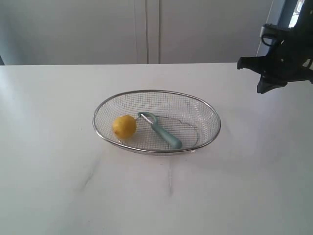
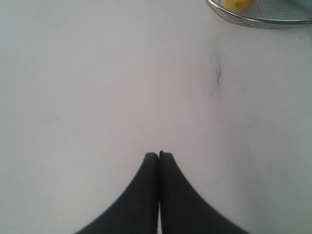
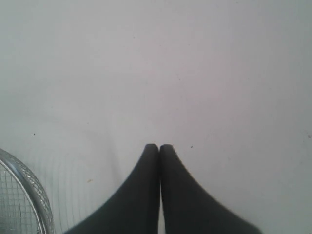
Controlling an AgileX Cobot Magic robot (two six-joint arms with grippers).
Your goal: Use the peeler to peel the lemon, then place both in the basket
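Though closed, left pincer (image 2: 159, 154), right pincer (image 3: 159, 146) empty

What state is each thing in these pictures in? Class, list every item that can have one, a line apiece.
lemon: lying inside the basket, beside the peeler's blade head.
peeler: lying flat inside the basket, not held.
basket: upright on the table, holding both.
left gripper: shut, empty, over bare table.
right gripper: shut, empty, off to the basket's side.
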